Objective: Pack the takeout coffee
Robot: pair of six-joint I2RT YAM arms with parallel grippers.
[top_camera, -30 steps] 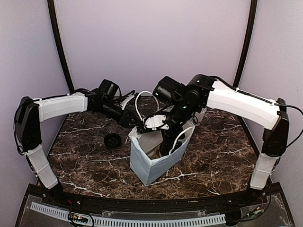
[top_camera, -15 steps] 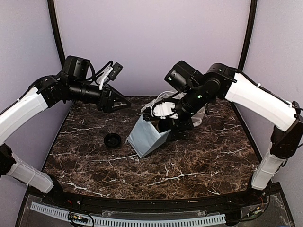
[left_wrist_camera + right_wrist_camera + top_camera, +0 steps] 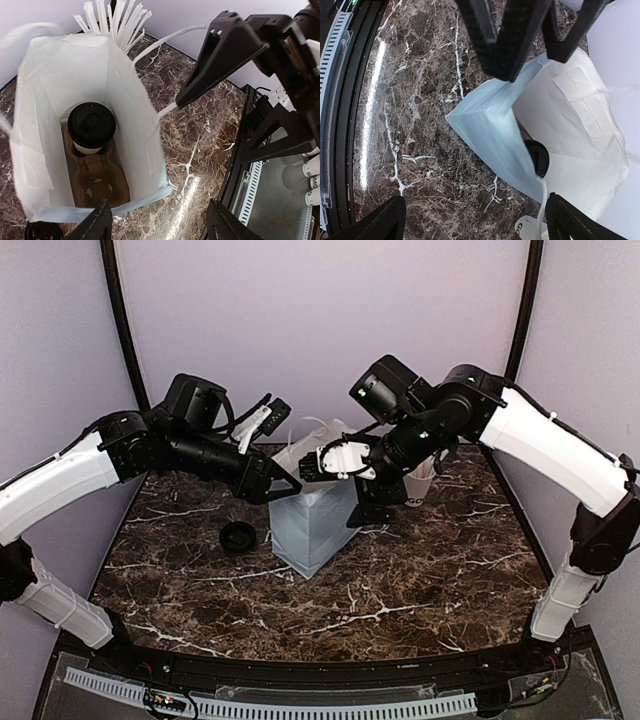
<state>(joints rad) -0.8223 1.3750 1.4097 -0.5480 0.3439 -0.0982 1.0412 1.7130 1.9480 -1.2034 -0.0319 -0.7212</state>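
Marble table carries a white paper bag at centre, standing open-mouthed with a slight lean. Both arms converge on its top. Left gripper sits at the bag's left rim, jaws apart, nothing clamped between them. Right gripper hangs over the bag's far-right edge, jaws spread wide and empty. One handle cord runs up to a right finger; whether they touch cannot be told. Inside the bag a brown carrier lies on the bottom. The coffee stands upright, lid on, in the carrier pocket nearer the stick cup. The cup of sticks stands on the table far right of the bag, behind the right arm. A loose black lid lies on the table left of the bag, apart from it.
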